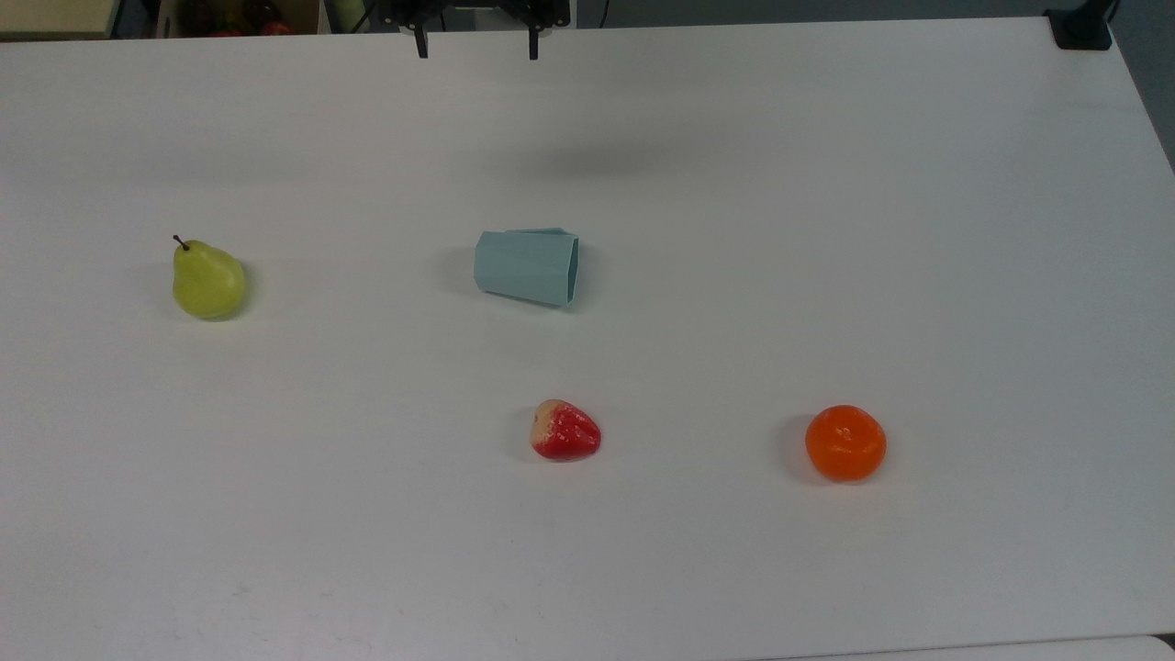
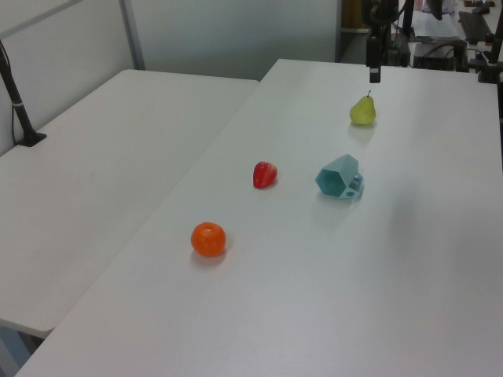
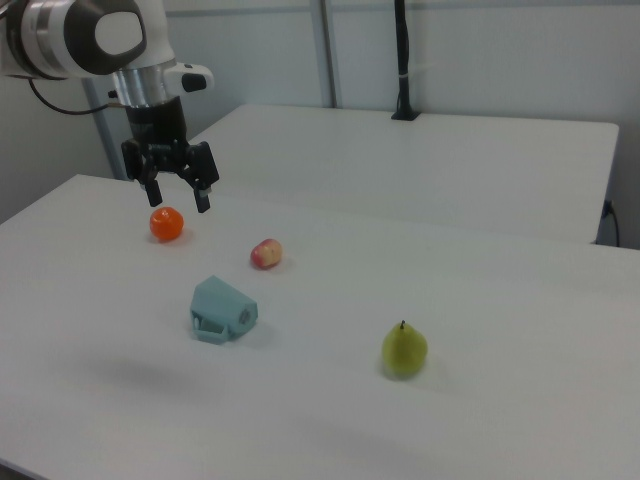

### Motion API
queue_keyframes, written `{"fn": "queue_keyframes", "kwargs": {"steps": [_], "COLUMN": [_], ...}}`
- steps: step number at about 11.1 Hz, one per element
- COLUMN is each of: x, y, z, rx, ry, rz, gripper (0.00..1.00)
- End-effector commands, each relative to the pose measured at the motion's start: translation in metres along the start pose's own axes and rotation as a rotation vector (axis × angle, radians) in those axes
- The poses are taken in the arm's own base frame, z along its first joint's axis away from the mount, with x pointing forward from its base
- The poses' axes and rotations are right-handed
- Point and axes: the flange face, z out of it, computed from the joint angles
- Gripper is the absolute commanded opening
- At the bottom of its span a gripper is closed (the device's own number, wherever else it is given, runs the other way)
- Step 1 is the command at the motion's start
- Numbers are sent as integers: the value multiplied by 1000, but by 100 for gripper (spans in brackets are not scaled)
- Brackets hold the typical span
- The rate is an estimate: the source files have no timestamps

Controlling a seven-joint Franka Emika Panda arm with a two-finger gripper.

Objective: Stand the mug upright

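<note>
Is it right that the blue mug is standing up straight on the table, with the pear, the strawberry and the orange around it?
Not quite. The mug is lying on its side, not standing up. The left view shows its open mouth facing sideways. The rest is right: the pear, the strawberry and the orange sit apart around it on the table.

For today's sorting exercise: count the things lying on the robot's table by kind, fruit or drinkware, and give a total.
Fruit: 3, the pear, the red fruit, the orange
Drinkware: 1, the mug, on its side
Total: 4
</note>
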Motion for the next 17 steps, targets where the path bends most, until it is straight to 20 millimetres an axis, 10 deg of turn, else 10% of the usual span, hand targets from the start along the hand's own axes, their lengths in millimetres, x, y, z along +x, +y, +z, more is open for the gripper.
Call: {"fn": "queue_keyframes", "kwargs": {"steps": [1,4,8,17], "x": [0,9,37,71], "y": [-34,-81,-169,-219], "z": [4,26,114,251], "rx": [-80,-241,-549,-910], "ry": [0,-12,-33,95], "rz": [-76,-67,-116,21], "gripper": [100,100,100,100]}}
